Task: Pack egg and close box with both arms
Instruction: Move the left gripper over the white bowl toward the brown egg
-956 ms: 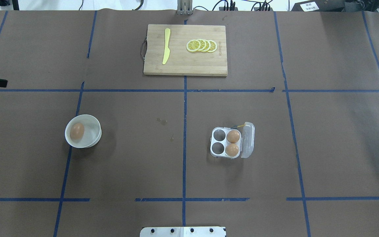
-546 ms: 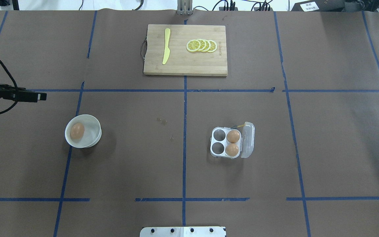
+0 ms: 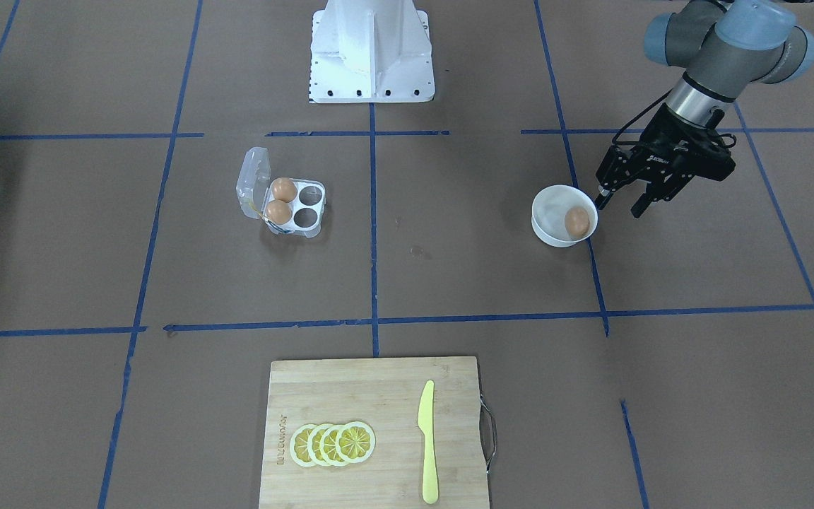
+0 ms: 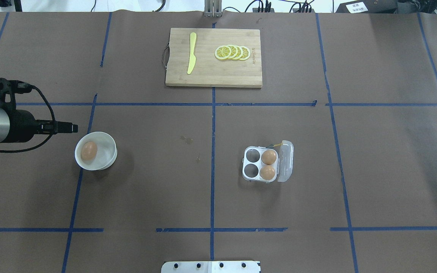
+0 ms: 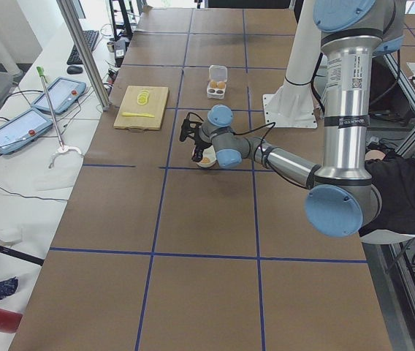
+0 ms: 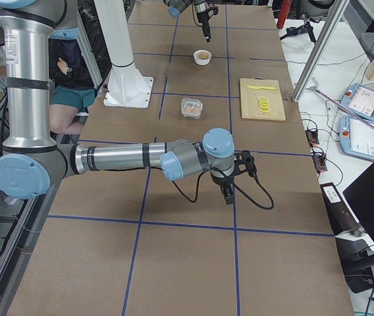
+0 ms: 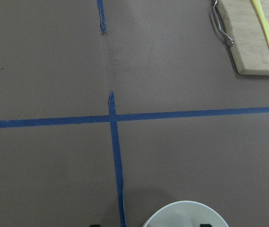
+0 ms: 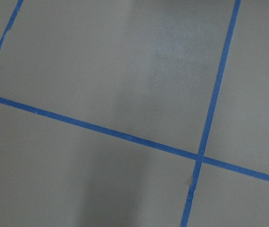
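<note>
One orange-brown egg [image 4: 88, 150] lies in a round white bowl [image 4: 106, 138] on the left of the table; it also shows in the front view [image 3: 576, 221]. The clear box [image 4: 251, 171] stands right of centre with its lid [image 4: 286, 161] open. It holds two eggs [image 4: 269, 157] in the cells beside the lid, and the other two cells are empty. My left gripper [image 3: 617, 209] is open, empty and just beside the bowl's rim [image 3: 545, 208]. The overhead view shows it [image 4: 70, 128] up-left of the bowl. My right gripper [image 6: 228, 191] shows only in the right side view, far from the box; it is empty, but I cannot tell whether it is open.
A wooden cutting board [image 4: 212, 74] with a yellow knife [image 4: 191, 53] and lemon slices [image 4: 233, 52] lies at the far middle. The white robot base [image 3: 372, 49] stands at the near middle edge. Blue tape lines cross the brown table cover.
My left arm has come in from the left edge and moved right and nearer, up to the bowl. The bowl, eggs and box have not moved.
</note>
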Controlling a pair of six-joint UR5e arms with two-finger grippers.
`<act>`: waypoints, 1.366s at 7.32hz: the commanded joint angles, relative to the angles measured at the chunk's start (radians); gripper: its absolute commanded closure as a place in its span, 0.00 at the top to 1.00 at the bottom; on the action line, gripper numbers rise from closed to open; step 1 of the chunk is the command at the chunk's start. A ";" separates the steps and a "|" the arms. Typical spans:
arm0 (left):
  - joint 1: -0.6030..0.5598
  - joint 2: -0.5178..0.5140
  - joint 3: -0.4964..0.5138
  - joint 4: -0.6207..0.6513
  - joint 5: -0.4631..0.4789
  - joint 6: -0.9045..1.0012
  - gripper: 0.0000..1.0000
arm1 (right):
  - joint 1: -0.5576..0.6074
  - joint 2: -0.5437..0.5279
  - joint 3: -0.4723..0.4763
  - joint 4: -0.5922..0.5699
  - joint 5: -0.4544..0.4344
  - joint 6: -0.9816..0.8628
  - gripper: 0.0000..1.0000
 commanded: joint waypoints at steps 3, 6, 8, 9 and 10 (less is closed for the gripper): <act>0.092 -0.107 0.035 0.158 0.081 -0.010 0.75 | 0.000 -0.005 -0.002 0.000 0.000 -0.002 1.00; 0.119 -0.103 0.053 0.159 0.083 0.007 0.75 | 0.000 -0.005 -0.003 0.000 -0.001 -0.002 1.00; 0.144 -0.101 0.055 0.159 0.083 0.011 0.75 | 0.000 -0.005 -0.003 0.000 -0.001 -0.002 1.00; 0.147 -0.099 0.055 0.159 0.083 0.011 0.75 | 0.000 -0.005 -0.005 0.000 -0.001 -0.003 1.00; 0.147 -0.096 0.053 0.159 0.083 0.011 0.75 | 0.000 -0.006 -0.005 0.000 -0.001 -0.003 1.00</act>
